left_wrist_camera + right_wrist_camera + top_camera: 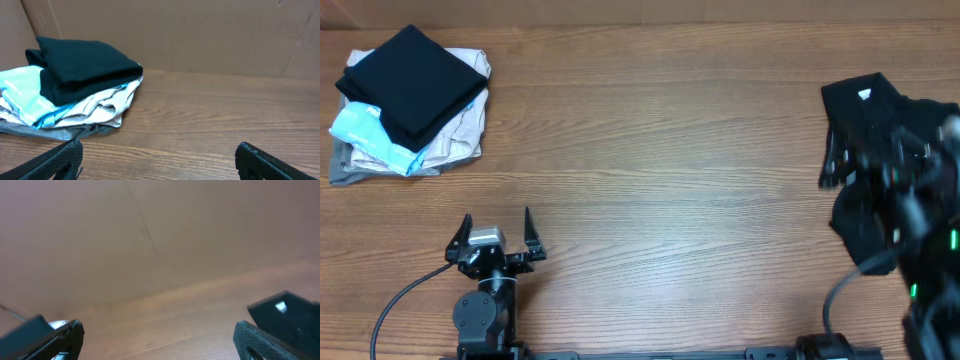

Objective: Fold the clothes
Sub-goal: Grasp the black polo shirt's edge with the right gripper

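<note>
Both the left gripper [498, 216] and the right gripper [157, 332] gape empty, and we judge the black shirt [852, 112], bunched far right of the folded pile [415, 110], light and limp, best pinched at the collar by its white tag [865, 95].

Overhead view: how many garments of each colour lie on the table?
Black: 2, the folded black garment and the black shirt
Light-blue garment: 1
Beige garment: 1
Grey garment: 1
Total: 5
</note>
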You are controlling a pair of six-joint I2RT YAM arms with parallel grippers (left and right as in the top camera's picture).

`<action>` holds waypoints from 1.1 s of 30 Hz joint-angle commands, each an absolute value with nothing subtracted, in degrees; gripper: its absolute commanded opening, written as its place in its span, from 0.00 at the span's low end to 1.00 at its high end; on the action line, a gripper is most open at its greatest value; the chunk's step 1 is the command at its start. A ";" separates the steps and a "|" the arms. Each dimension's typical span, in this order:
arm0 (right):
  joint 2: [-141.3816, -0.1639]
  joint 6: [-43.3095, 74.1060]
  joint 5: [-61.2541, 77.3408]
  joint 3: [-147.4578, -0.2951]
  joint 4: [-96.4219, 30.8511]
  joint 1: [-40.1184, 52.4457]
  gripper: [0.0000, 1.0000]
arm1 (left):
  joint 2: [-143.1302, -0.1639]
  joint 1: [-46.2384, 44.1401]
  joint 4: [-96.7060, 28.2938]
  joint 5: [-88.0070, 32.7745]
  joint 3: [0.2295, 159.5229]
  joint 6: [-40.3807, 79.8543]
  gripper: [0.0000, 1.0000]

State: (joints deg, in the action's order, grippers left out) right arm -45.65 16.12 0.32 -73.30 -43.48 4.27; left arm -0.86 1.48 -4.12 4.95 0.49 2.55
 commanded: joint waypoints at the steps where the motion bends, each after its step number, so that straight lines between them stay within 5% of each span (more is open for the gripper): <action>1: -56.05 14.85 -3.60 -83.31 -48.77 4.75 1.00 | -0.25 1.08 -4.01 4.45 0.27 1.28 1.00; 13: -84.20 3.68 -4.01 -101.73 -69.82 -2.26 0.96 | -0.25 1.08 -4.01 4.45 0.27 1.26 1.00; 23: -96.88 7.05 0.73 -101.19 -74.83 -13.34 0.32 | -0.25 1.08 -4.01 4.47 0.27 1.26 1.00; 33: -111.24 7.05 -0.08 -101.19 -73.19 -13.85 0.25 | -0.25 1.08 -4.01 4.47 0.27 1.28 1.00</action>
State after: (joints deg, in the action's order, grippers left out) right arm -108.84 7.03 0.14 -99.77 -73.80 -13.85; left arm -0.86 1.48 -4.10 4.95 0.49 2.55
